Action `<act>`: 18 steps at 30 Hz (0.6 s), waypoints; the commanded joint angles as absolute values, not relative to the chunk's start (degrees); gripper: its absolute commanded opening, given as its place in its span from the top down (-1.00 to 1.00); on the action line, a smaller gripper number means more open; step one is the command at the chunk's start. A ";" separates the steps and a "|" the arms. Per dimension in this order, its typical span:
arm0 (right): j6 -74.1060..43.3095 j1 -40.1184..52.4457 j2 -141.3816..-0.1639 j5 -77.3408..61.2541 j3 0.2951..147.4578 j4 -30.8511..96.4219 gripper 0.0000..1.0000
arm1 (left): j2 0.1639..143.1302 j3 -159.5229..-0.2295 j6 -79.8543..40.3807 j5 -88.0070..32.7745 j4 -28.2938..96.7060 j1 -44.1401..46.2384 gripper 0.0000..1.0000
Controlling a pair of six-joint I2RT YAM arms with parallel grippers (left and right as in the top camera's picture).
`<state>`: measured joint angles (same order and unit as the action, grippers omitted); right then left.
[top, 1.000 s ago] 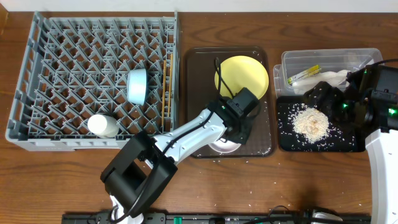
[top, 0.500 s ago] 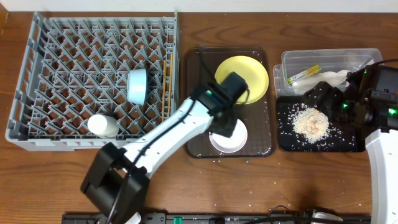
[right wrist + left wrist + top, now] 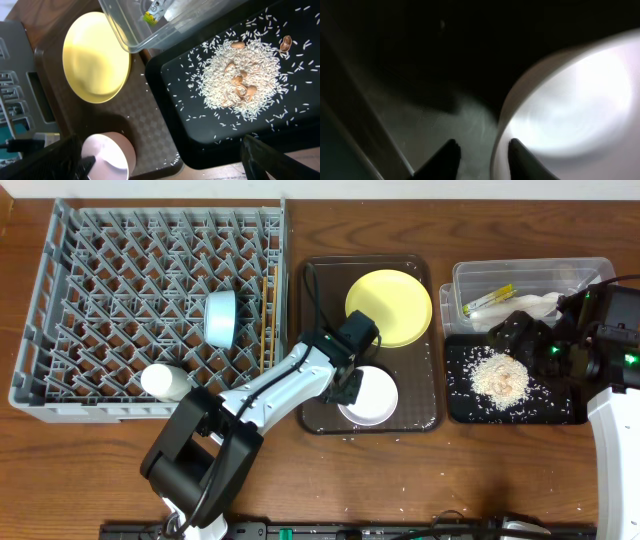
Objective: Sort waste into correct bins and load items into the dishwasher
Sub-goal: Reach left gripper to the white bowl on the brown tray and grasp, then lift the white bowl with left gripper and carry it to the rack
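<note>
Left arm's stretched low over the brown tray [image 3: 318,416], left gripper [image 3: 351,372] jaws slightly parted at the cream-white bowl [image 3: 374,396] rim; whether it's pinched can't be told. Right gripper [image 3: 515,332] is held wide open over the black tray [image 3: 562,406].

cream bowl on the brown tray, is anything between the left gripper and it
nothing visible. the left gripper is right at the cream-white bowl, and the wrist view shows one finger on each side of its rim. only bare serving tray lies around the bowl there.
</note>
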<state>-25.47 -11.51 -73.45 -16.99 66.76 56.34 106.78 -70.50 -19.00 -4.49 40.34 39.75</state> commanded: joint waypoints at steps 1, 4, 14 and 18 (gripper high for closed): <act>-25.67 -11.70 -73.49 -17.39 66.74 56.40 -0.98 | 107.09 -70.06 -18.72 -5.98 38.02 40.49 0.57; -25.67 -11.70 -73.49 -17.37 66.74 56.40 -0.99 | 107.13 -68.14 -18.70 -5.93 35.09 41.25 0.57; -25.67 -11.70 -73.49 -17.37 66.74 56.40 -0.99 | 107.53 -64.88 -21.12 -5.98 31.05 41.21 0.57; -25.65 -11.70 -73.49 -17.37 66.74 56.40 -0.98 | 108.38 -64.77 -21.76 -5.96 30.52 41.06 0.85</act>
<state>-25.47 -11.51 -73.45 -16.97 66.76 56.34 106.91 -65.23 -20.64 -5.85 30.57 41.36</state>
